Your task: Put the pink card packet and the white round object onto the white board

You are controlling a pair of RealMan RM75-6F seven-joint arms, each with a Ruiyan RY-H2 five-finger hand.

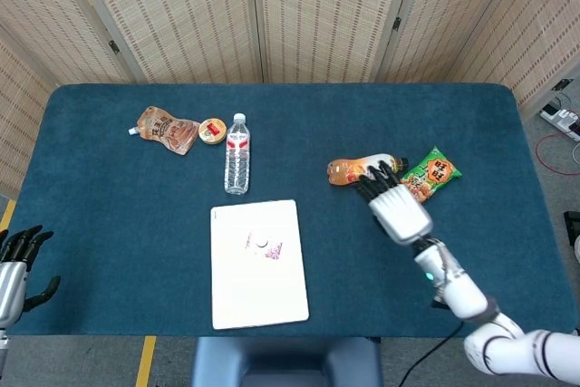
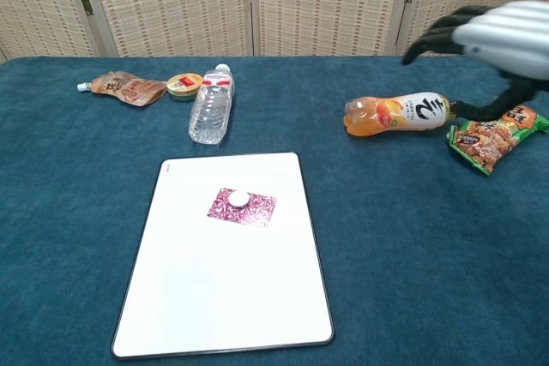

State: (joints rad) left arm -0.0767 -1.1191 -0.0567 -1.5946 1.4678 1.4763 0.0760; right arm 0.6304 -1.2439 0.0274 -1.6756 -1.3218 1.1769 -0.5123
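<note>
Head and chest views of a blue-covered table (image 1: 118, 224). The white board (image 2: 197, 297) is a glossy rectangle with a thin dark border and rounded corners, lying flat near the front edge of the table, slightly left of centre. On its upper half, nearer the far edge than the near one, lies the pink card packet (image 2: 253, 212): a small flat rectangle patterned in magenta and white, turned a little askew to the board's sides. The white round object (image 2: 238, 199), a small pale disc or dome, sits on the packet toward its left end; both rest wholly within the board's border.

The right hand (image 1: 397, 206) hangs above the right half of the table, well apart from the board, with its dark fingers (image 1: 373, 178) spread and slightly bent and nothing held; in the head view it overlaps the orange drink bottle (image 2: 399, 114) and the green snack bag (image 2: 493, 139). The left hand (image 1: 14, 269) shows at the front left corner, over the table's left edge, fingers apart and empty.

Toward the far left of the table lie a brown spouted pouch (image 1: 166, 129), a small round tin (image 1: 212, 130) just beside it, and a clear water bottle (image 1: 236, 156) on its side, its base near the board's far edge.
</note>
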